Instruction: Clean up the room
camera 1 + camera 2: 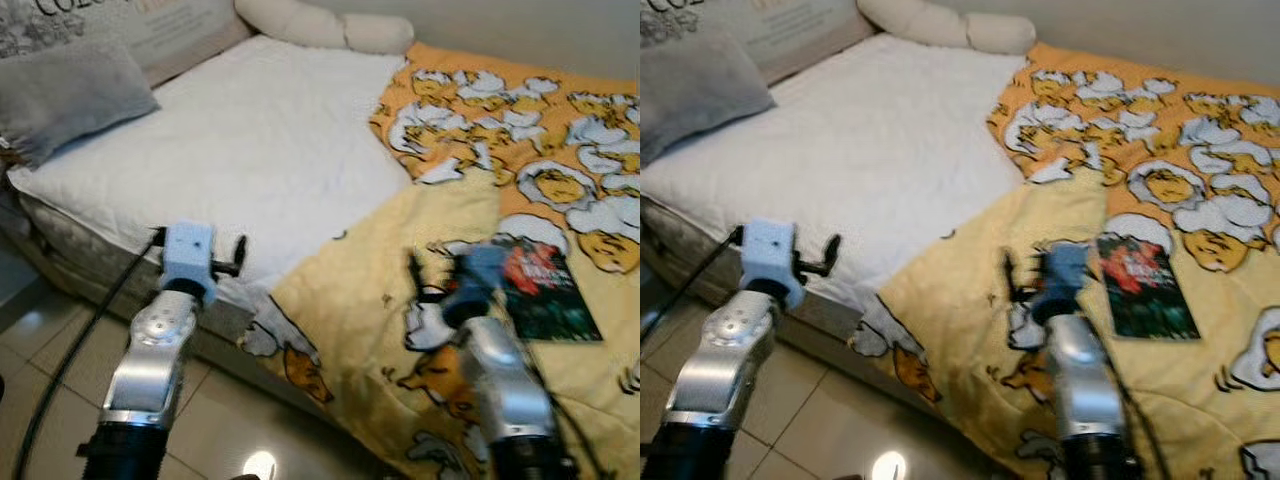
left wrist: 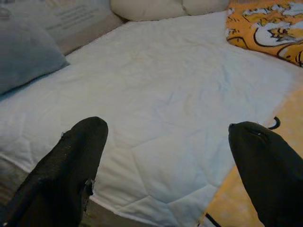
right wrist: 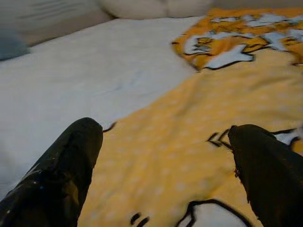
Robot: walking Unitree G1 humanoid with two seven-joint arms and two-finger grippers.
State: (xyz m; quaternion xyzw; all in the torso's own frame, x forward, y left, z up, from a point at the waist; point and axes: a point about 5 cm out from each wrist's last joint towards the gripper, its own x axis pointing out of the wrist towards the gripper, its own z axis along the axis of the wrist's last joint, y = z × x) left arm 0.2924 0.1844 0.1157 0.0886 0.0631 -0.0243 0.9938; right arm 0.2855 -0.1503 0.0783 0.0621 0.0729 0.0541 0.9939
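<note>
A bed with a white quilted mattress (image 1: 260,150) lies in front of me. A yellow and orange cartoon-print blanket (image 1: 400,290) is rumpled over its right half and hangs over the near edge. On the blanket at the right lies a dark book (image 1: 545,285) with a red and green cover. My left gripper (image 2: 170,132) is open and empty, hovering at the mattress's near edge (image 1: 200,250). My right gripper (image 3: 165,132) is also open and empty. It hovers over the yellow blanket just left of the book, blurred in the left eye view (image 1: 465,280).
A grey pillow (image 1: 65,90) rests at the bed's far left, in front of a printed cushion (image 1: 150,25). A cream bolster (image 1: 320,25) lies along the wall. Tiled floor (image 1: 60,350) runs below the bed edge. A black cable (image 1: 90,330) trails from my left arm.
</note>
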